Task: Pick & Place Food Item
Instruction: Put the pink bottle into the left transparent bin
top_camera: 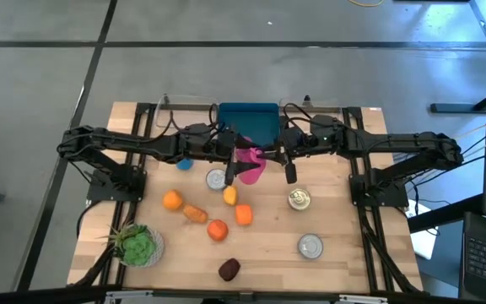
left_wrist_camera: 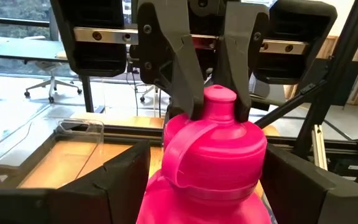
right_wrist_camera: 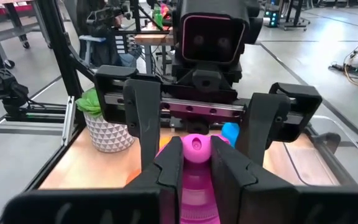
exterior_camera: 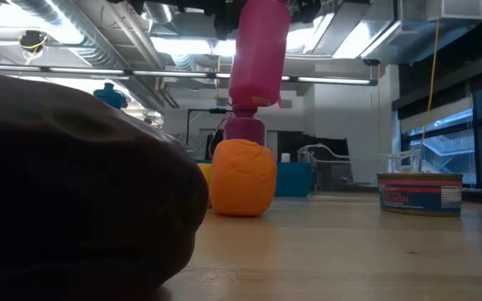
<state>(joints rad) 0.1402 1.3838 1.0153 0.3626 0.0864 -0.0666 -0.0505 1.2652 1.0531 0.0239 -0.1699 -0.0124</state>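
Pink bottle (top_camera: 251, 165) hangs above the table between both arms, left claw (top_camera: 230, 171) part open round its cap, right claw (left_wrist_camera: 211, 102) holding the bottle.

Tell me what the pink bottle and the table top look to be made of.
Pink bottle: probably moulded plastic, semi-gloss; one even colour, soft highlights, cap and carry loop moulded as a single piece. Table top: light wood, likely sealed; grain lines and joined strips show, and the low view catches a faint sheen.
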